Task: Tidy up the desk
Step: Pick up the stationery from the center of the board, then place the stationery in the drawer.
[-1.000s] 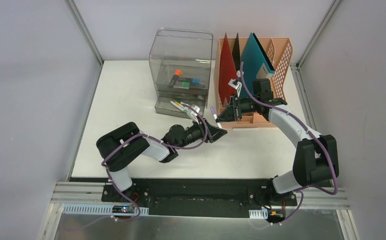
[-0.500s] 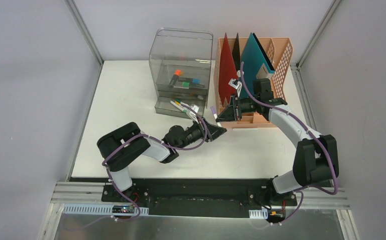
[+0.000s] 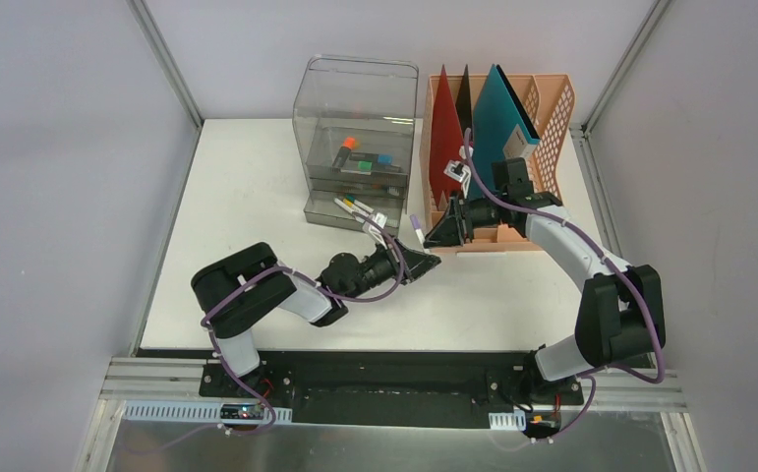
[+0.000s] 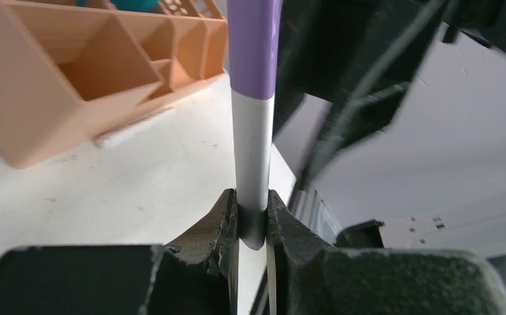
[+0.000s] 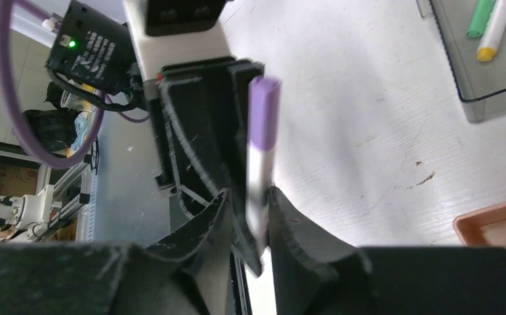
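Your left tool (image 4: 252,205) is clamped on the purple-capped marker (image 4: 253,144), seemingly for a handover; whether your right tool (image 5: 249,200) grips it, I cannot tell.

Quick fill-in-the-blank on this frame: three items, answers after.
1. The marker has a ___ cap.
2. The left hand is shut on the marker's ___ end.
3. In the top view, the clear drawer box stands to the ___ of the file rack.
Missing words: purple; white; left.
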Motion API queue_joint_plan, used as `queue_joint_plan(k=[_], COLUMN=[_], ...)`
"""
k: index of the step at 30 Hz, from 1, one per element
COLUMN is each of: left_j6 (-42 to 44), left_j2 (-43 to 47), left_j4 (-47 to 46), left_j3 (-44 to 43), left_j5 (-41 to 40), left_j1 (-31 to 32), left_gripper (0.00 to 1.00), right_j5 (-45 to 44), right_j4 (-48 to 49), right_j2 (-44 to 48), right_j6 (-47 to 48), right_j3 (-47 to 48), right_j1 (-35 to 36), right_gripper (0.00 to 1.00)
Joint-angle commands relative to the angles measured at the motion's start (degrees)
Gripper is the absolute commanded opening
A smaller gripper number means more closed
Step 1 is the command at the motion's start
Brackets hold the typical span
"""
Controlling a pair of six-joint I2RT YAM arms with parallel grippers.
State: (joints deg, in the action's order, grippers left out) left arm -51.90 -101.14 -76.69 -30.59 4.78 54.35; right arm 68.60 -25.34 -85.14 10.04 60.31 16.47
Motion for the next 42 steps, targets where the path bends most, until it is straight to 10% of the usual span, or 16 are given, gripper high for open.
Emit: queue_joint_plan(k=[1, 3, 4, 5, 25, 42], left_j6=[-0.6, -0.9, -1.1, -1.3, -23.4, -27.7], left_j2=[1.9, 2.5, 2.8, 2.9, -0.2, 12.1], left_j4=[-5.1, -5.1, -5.1, -5.1, -1.6, 49.9], left_j3=[2.6, 3.7, 4.4, 5.0, 11.1, -10.4], left_j5=[-6.7, -7.4, -7.7, -7.9, -3.7, -13.8], left_j1=[-1.2, -1.3, -1.5, -1.6, -17.0, -18.4], left_gripper=[0.0, 0.0, 0.0, 0.0, 0.0, 0.0], right_j5=[1.8, 0.7, 0.2, -0.5, -10.1, -11.3], right_j4=[-7.5, -9.5, -10.7, -11.8, -18.4, -18.9], right_j2=[1.1, 1.1, 1.1, 1.1, 4.1, 5.1], right_j6=[6.7, 8.7, 10.0, 11.1, 21.6, 23.2], right_j3=[3.2, 3.9, 4.4, 4.8, 6.0, 5.6], right_j1=[0.1, 0.1, 0.1, 0.1, 0.0, 0.0], right_gripper=[0.37, 0.58, 0.93, 0.99, 1.0, 0.99])
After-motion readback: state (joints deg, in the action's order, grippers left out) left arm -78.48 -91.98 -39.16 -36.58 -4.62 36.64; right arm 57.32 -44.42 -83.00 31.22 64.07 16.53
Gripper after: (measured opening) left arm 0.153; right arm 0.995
